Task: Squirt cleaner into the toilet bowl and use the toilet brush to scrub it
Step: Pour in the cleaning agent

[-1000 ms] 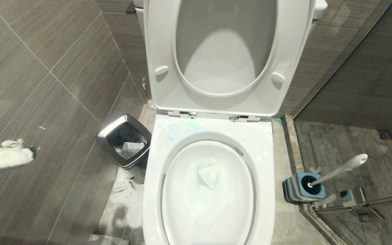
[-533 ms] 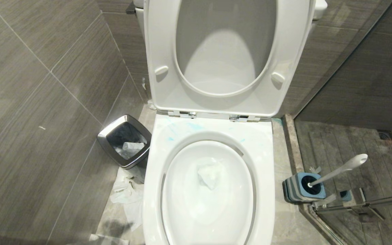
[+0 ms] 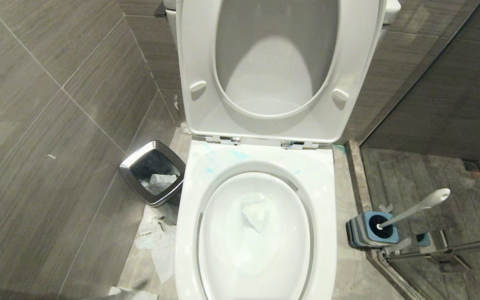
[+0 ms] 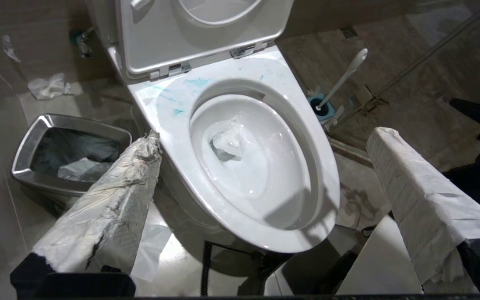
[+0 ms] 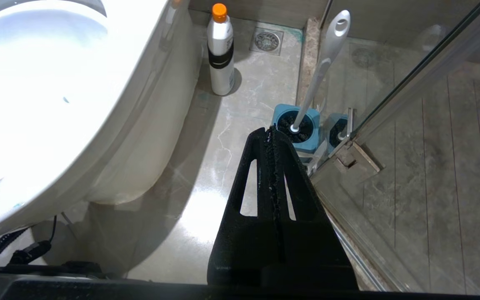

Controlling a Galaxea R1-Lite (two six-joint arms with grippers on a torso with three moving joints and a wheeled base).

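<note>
Left gripper (image 4: 261,146): fingers wide apart, paper-wrapped, holding nothing; toilet bowl (image 4: 327,183) below, between them. Right gripper (image 5: 271,133): fingers together, empty; toilet brush (image 5: 323,62) just ahead.

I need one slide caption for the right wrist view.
Shut right gripper hangs above the toilet brush standing in its blue holder.

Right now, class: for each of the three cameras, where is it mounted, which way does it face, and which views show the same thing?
Head view: high on the robot, facing down at the toilet bowl with its seat up; no arm shows.
Left wrist view: behind the open left hand, whose paper-wrapped fingers frame the bowl, with the steel bin outside them.
Right wrist view: behind the shut right hand, low beside the bowl, facing the floor and an orange-capped bottle.
Shared: all three show the toilet brush in its blue holder.
</note>
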